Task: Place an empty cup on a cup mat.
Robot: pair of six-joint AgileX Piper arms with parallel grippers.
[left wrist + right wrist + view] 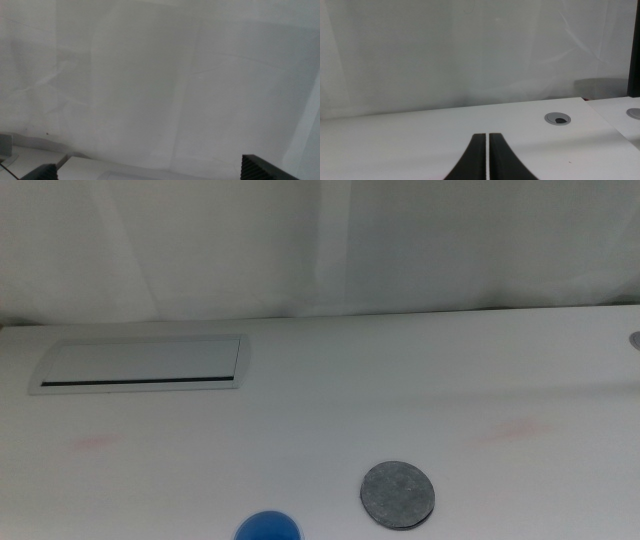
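At the near edge of the middle view the blue cup (267,527) stands on the white table (400,370), cut off by the frame, with the round grey cup mat (398,494) just beside it, apart. Farther back lies a silver panel with a slot (142,365). The left gripper (150,172) is spread wide; the right gripper (487,157) is pressed closed, holding nothing, near a cable grommet (557,118).

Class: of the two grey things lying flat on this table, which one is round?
The cup mat, the dark mottled disc near the front edge beside the blue cup. The other, the silver-grey panel at the far left, is rectangular, paler and has a long slot.
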